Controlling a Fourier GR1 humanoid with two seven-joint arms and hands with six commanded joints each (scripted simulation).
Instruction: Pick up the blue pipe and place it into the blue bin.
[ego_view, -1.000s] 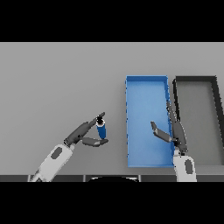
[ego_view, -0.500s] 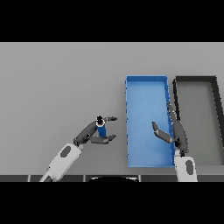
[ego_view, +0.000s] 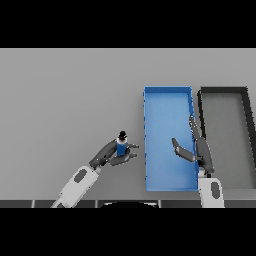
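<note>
Left hand (ego_view: 111, 154) near tabletop's front edge, fingers curled round blue pipe (ego_view: 121, 146), pipe upright, just left of blue bin (ego_view: 167, 95). Right hand (ego_view: 198, 149) spread wide over bin's right wall. Dark bin (ego_view: 222, 90) beyond, rightmost.

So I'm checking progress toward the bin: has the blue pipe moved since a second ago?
Yes. The blue pipe, held in the left hand, has shifted right, closer to the blue bin's left wall, though not yet over it.

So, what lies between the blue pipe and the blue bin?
In the head view, only bare grey table and the left hand's fingertips lie between the blue pipe and the blue bin.
</note>
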